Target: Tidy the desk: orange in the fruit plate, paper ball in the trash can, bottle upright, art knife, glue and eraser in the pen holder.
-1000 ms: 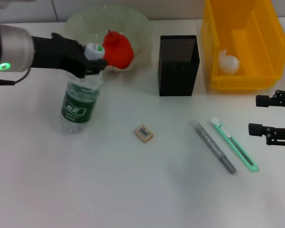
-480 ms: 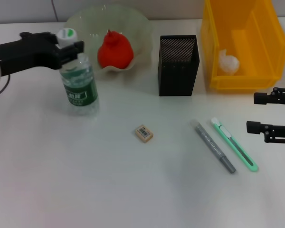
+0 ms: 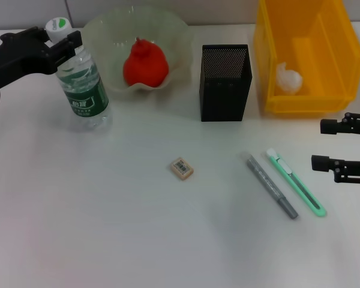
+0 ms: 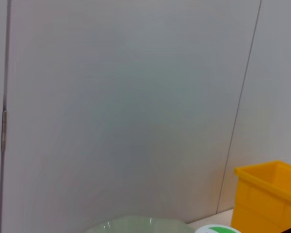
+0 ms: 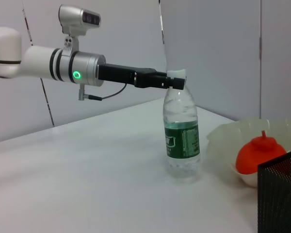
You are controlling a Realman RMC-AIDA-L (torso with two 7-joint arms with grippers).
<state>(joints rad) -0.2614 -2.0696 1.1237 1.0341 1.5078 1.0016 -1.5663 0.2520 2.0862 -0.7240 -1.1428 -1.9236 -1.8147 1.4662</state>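
Observation:
The clear bottle (image 3: 83, 87) with a green label stands upright on the table at the far left, beside the fruit plate (image 3: 174, 33). My left gripper (image 3: 61, 47) is shut on its neck, just under the white cap; the right wrist view shows the bottle (image 5: 183, 141) and this grip (image 5: 172, 80). The orange (image 3: 145, 62) lies in the plate. The paper ball (image 3: 288, 78) lies in the yellow trash can (image 3: 342, 57). The eraser (image 3: 182, 168), grey glue stick (image 3: 272, 186) and green art knife (image 3: 296, 182) lie on the table. My right gripper (image 3: 324, 144) is open and empty, right of the knife.
The black mesh pen holder (image 3: 225, 81) stands between the plate and the trash can. The white table (image 3: 108, 228) stretches bare in front of the eraser. A wall stands behind the table (image 4: 136, 97).
My left gripper has swung the bottle from a tilt to upright and carried it left and toward the back. The right arm has hardly moved.

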